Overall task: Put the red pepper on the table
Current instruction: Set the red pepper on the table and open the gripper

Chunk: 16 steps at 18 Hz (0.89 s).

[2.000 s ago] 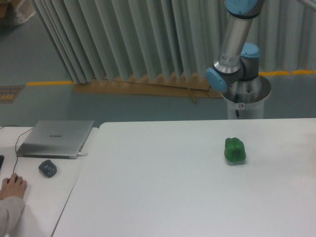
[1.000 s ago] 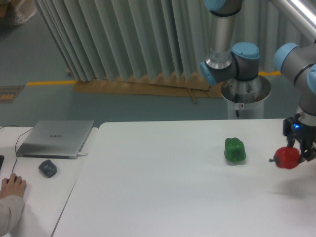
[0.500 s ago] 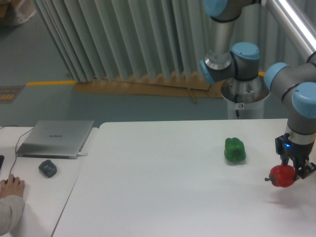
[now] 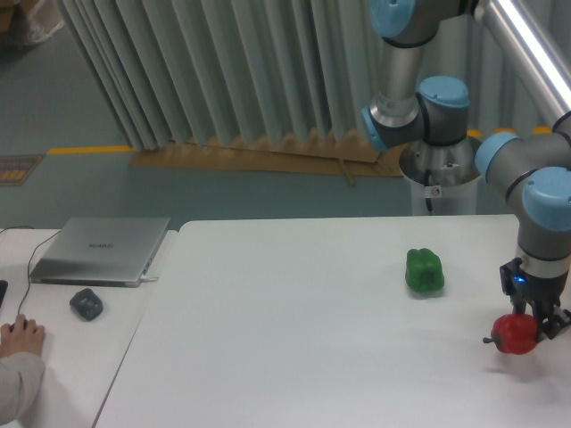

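Green pepper sits near the pincer-held red pepper.

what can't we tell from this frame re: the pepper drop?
- Clearance: exactly how far the red pepper is above the table; the gap is hard to judge in the fixed camera.
- Grip: the gripper fingertips sit behind the pepper, so pad contact is hidden.
- Arm: upper links are cut off by the top edge.
- Person's hand: cut off by the left edge.
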Each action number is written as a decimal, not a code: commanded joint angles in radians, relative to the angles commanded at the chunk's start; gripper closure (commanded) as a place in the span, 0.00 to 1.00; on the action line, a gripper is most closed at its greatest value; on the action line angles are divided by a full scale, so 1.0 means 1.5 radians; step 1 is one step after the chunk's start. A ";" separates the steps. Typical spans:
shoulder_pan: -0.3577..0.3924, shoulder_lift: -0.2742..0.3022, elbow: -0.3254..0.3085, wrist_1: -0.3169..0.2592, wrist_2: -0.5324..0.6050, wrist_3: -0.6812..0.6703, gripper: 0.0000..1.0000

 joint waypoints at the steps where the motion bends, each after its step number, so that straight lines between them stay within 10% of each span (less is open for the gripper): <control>1: -0.001 0.001 -0.001 0.000 0.001 -0.004 0.43; 8: -0.006 0.003 0.003 0.003 -0.001 -0.015 0.42; 12: -0.007 0.004 0.001 0.003 0.004 -0.015 0.00; 16: -0.008 0.004 -0.001 0.003 0.026 -0.018 0.00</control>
